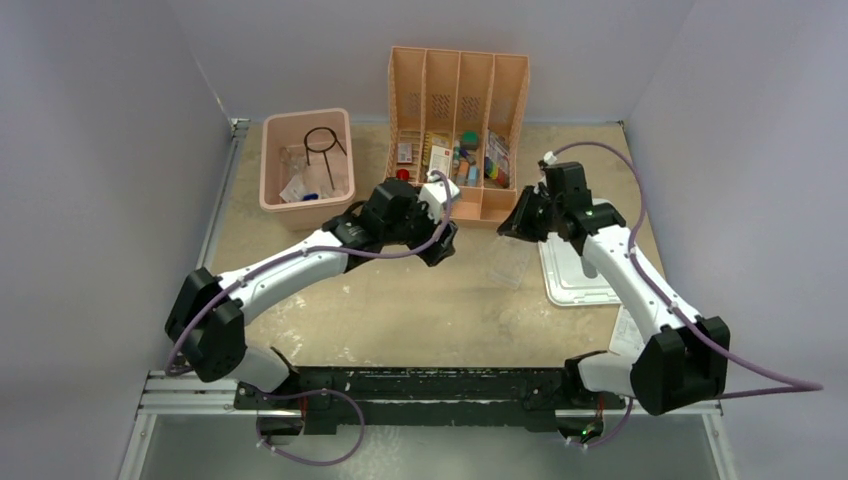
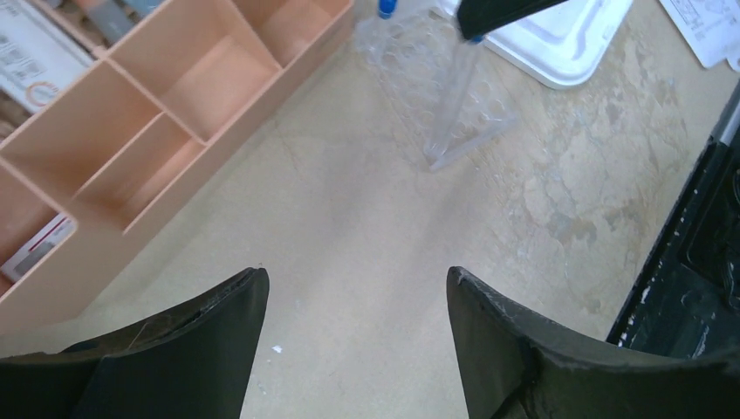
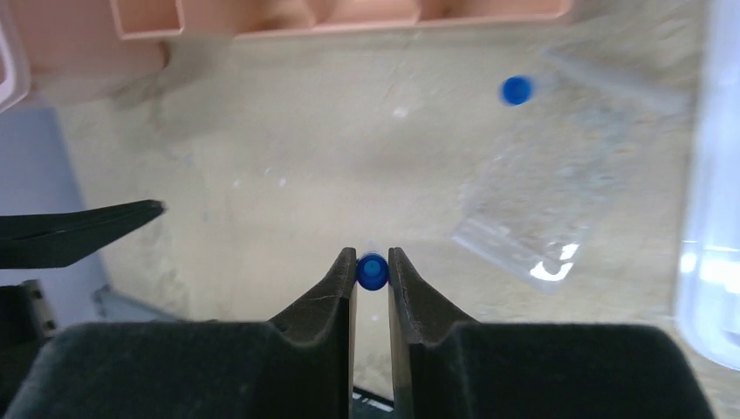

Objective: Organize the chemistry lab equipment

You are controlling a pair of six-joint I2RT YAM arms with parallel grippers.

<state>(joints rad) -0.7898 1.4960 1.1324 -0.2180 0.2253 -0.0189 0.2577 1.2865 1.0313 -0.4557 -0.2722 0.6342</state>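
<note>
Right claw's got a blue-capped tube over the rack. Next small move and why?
Likely lower the right claw a little so the blue-capped tube slides into a hole of the clear tube rack. The claw is shut on the tube's cap, and the left wrist view shows its tip at the rack. The left claw is open, holding nothing.

The desk (image 1: 420, 310) is a mottled beige board, scuffed pale in patches. A pink bin (image 1: 300, 207) sits at its back left, with an orange divider tray (image 1: 510, 80) beside it. A clear plastic tube rack (image 1: 505, 262) lies near the middle, just beside a white lid (image 1: 575, 280). A printed sheet (image 2: 709, 26) lies in front of the lid.
</note>
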